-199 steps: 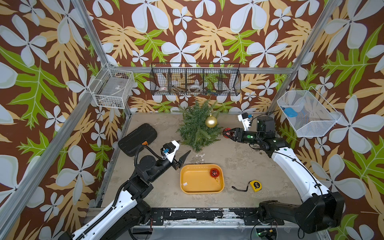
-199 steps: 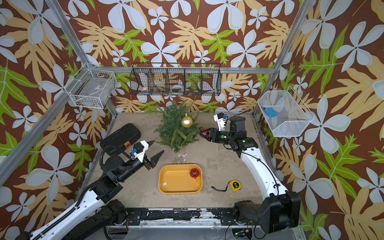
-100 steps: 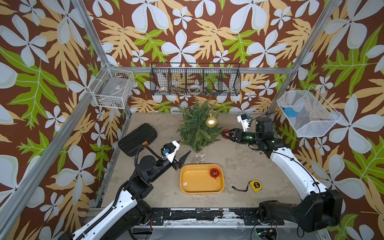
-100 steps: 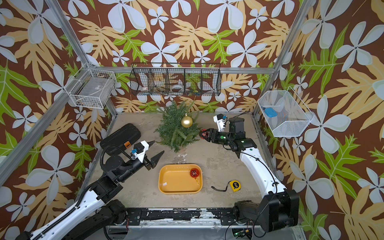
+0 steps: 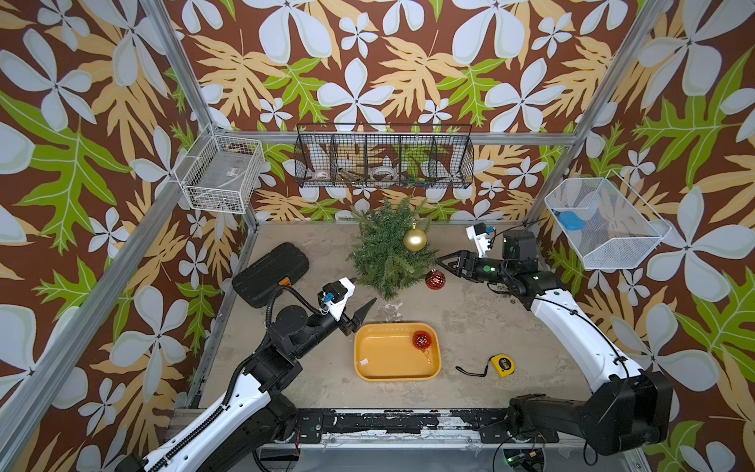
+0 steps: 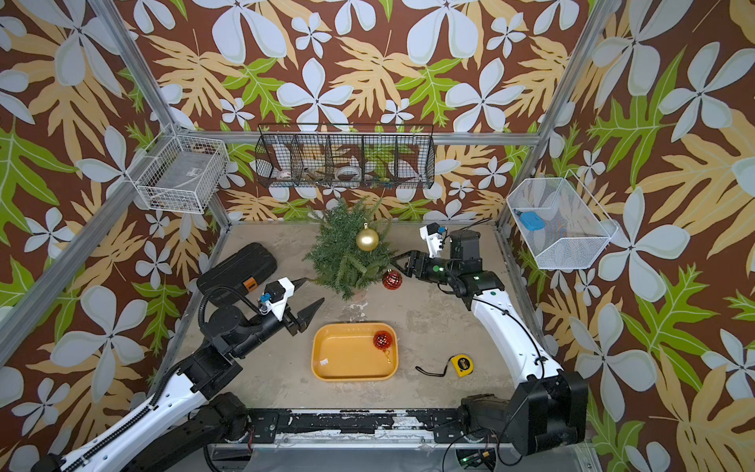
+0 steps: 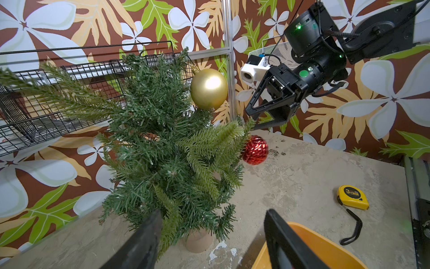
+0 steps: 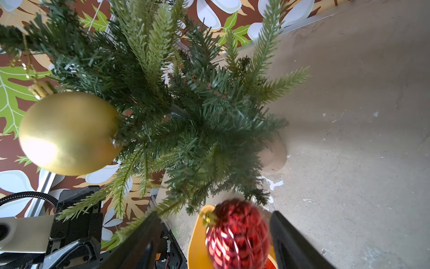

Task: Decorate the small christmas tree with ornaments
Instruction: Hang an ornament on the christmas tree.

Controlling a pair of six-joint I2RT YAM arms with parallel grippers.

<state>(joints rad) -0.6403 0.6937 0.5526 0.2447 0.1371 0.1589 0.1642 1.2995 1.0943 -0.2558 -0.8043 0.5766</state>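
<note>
Right gripper (image 5: 445,262) just spread; red ball (image 5: 435,280) now hangs on tree (image 5: 384,253). Left gripper (image 5: 365,290) spread, empty. Last ball (image 5: 421,340) in tray (image 5: 384,363).

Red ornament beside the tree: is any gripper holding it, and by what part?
Nothing is held. The red ornament hangs from the tree; right gripper and left gripper stand open.

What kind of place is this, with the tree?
Probably a robot practice booth: a left robot arm and a right robot arm are mounted at the table's edge, metal posts frame the flowery walls, and wire baskets hang there.
</note>
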